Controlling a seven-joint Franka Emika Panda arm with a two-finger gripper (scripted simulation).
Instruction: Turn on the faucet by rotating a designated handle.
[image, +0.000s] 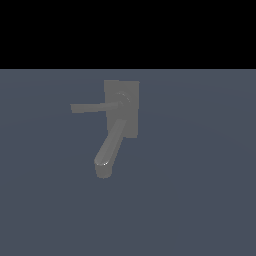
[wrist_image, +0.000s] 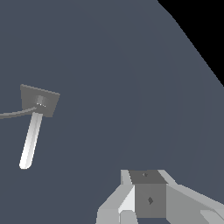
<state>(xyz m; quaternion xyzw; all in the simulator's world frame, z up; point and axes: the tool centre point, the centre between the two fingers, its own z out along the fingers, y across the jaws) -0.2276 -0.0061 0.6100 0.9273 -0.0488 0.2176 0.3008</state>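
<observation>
The faucet (image: 121, 100) is a matte grey fixture on the dark floor, with a flat back plate and a thick rounded spout (image: 109, 150) angling toward the camera. The handle (image: 92, 107), a thin straight bar on a round hub, points to the exterior view's left. In the wrist view the faucet (wrist_image: 40, 100) is small and far off, its spout (wrist_image: 30, 140) catches bright light, and the handle (wrist_image: 15, 114) runs off the picture's edge. Only grey parts of my gripper (wrist_image: 148, 197) show at the frame's border, well apart from the faucet. How its fingers stand is unclear. No arm appears in the exterior view.
A plain dark blue-grey floor (image: 200, 200) lies all around the faucet. It ends at a black background (image: 128, 30) behind the fixture.
</observation>
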